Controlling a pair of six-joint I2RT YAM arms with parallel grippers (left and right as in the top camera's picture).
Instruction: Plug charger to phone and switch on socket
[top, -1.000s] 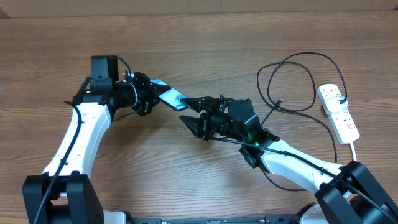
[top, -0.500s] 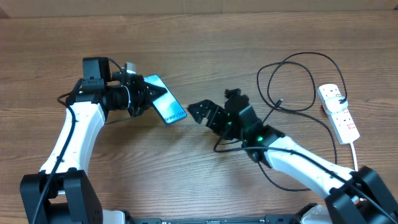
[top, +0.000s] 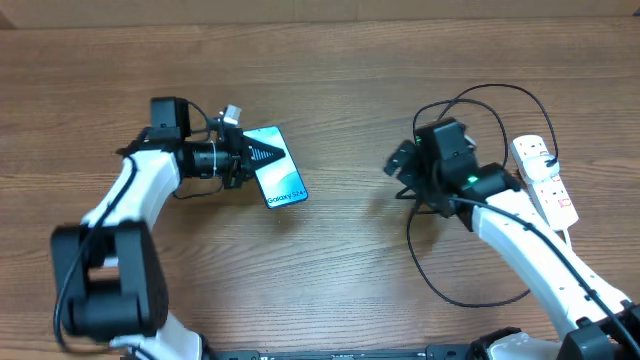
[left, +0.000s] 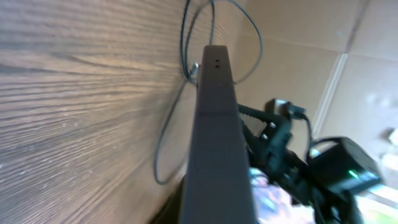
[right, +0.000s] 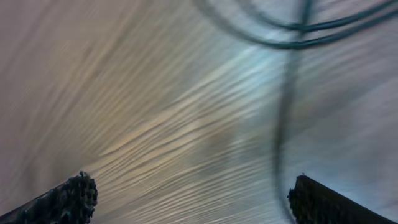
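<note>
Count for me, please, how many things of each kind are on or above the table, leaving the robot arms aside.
phone: 1
black charger cable: 1
white power strip: 1
Total: 3

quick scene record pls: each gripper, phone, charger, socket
left gripper: shut on phone
right gripper: open, empty, near the charger loops
phone: screen up, nothing plugged in
charger: black cable, looped at right, apart from phone
socket: white strip at far right, switch state unclear
</note>
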